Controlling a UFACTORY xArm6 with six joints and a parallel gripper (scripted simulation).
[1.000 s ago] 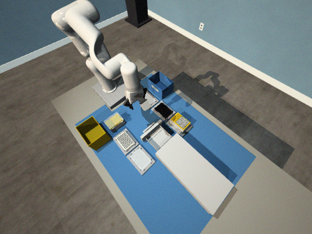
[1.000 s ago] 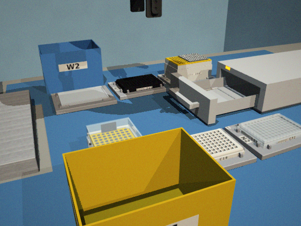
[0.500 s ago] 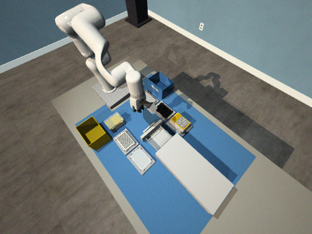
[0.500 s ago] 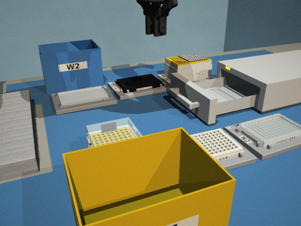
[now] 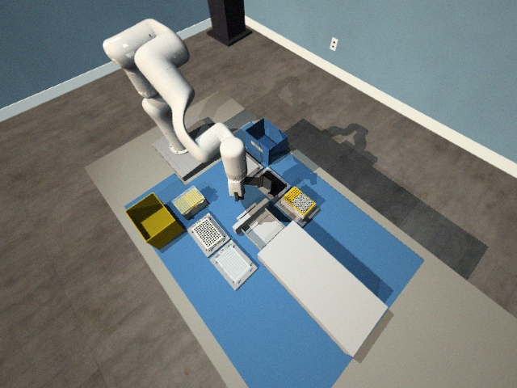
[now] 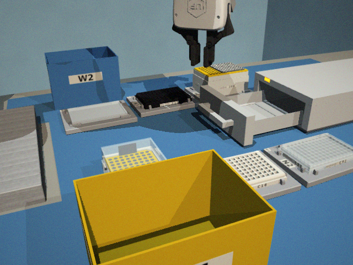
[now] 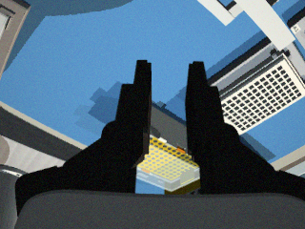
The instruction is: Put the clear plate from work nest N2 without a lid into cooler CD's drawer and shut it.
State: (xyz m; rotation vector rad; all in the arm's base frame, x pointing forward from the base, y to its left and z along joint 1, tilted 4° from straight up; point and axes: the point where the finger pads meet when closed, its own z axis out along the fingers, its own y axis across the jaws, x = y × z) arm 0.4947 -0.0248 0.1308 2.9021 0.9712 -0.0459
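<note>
Blue matting [image 5: 258, 326] covers the bench, and from overhead the white arm [image 5: 166, 83] reaches down so that its gripper [image 5: 237, 196] hangs above the mat, near the front of the open drawer [image 5: 262, 227] of the long grey cooler [image 5: 321, 284]. The side view adds what the overhead one loses: the amber lamp [image 6: 267, 79] lit on the cooler's face, the bar handle [image 6: 217, 117] on the drawer front, the label W2 on the blue bin [image 6: 82, 77], and the clear plate [image 6: 316, 150] resting in its grey nest [image 6: 327, 175], marked N2, well apart from the gripper. In that view the black fingers [image 6: 194, 55] stand close together with only a slim gap and nothing between them. The wrist camera looks past the narrowed fingers at blue mat, a yellow tip box [image 7: 167, 167] partly hidden behind them, and a white gridded plate [image 7: 261, 92] to the right. A yellow bin [image 6: 176, 211] fills the side view's foreground and cuts off the mat behind it; its own label is cropped at the bottom edge. Small labels on the other nests are too fine to read.
</note>
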